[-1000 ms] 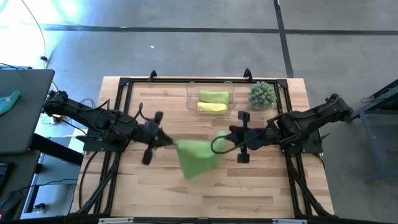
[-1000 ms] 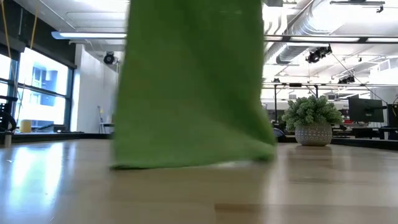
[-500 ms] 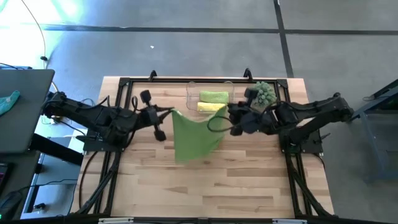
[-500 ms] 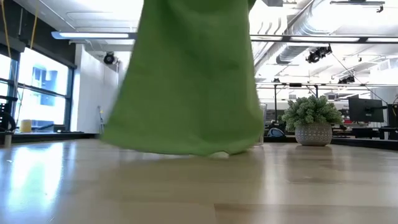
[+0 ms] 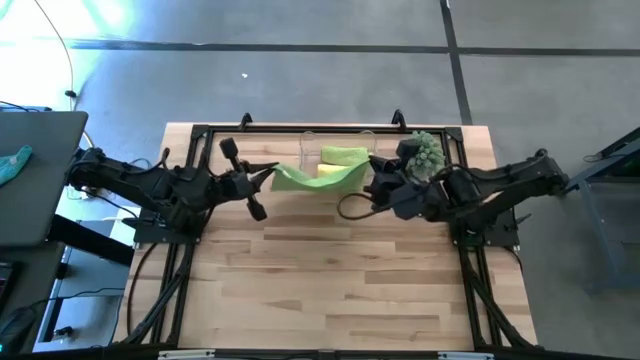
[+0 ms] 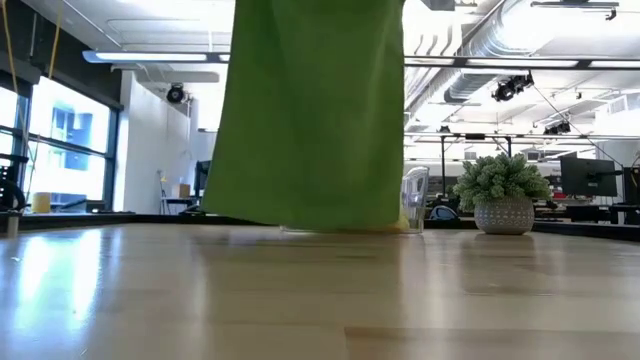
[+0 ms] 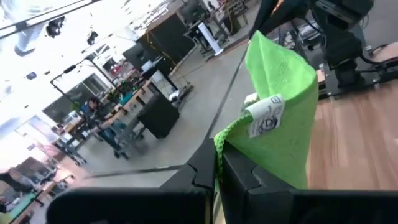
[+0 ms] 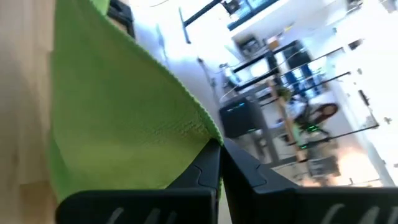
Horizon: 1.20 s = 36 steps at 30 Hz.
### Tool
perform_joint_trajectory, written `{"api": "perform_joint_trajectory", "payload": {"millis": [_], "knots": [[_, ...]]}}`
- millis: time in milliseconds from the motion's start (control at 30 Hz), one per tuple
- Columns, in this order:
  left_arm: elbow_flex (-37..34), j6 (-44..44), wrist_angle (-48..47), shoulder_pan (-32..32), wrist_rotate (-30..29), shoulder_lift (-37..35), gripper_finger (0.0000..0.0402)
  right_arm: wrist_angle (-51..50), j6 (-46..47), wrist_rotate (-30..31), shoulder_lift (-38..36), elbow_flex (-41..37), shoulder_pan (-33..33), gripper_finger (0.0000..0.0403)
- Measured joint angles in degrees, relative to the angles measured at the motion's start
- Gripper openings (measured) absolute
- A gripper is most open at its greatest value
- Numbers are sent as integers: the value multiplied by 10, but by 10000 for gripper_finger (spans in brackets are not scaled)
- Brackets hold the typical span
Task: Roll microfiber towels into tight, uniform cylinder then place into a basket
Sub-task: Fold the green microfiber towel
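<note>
The wooden table is carrying the whole setup, and the clear basket near its far edge is serving as the landmark. A lime green towel is hanging stretched between the two arms just in front of the basket, sagging slightly in the middle; in the low view the towel is draping down as a broad green sheet with its bottom edge close to the tabletop, though contact cannot be told. The left gripper is hovering to the left of the basket, fingers pressed together and pinching one upper corner of the hanging towel, near its white label. The right gripper is hovering at the basket's right front corner, fingers likewise clamped on the opposite corner. Inside the basket, a green towel roll is lying toward the far wall and a yellow towel roll is sitting in front of it. A potted plant is standing just right of the basket.
</note>
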Motion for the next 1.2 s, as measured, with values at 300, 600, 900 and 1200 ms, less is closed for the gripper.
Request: {"api": "perform_joint_trajectory", "payload": {"millis": [300,600,900,1200], "knots": [[0,-24,47,-22,85,-9,0,20,10,-44,0,54,44,0],[0,-22,-12,-14,-14,-12,0,-44,87,-64,0,61,23,0],[0,-3,-31,32,-17,-12,0,-47,45,-72,0,37,-47,0],[0,34,-28,33,12,-15,0,-32,-5,-71,0,37,-41,0]]}}
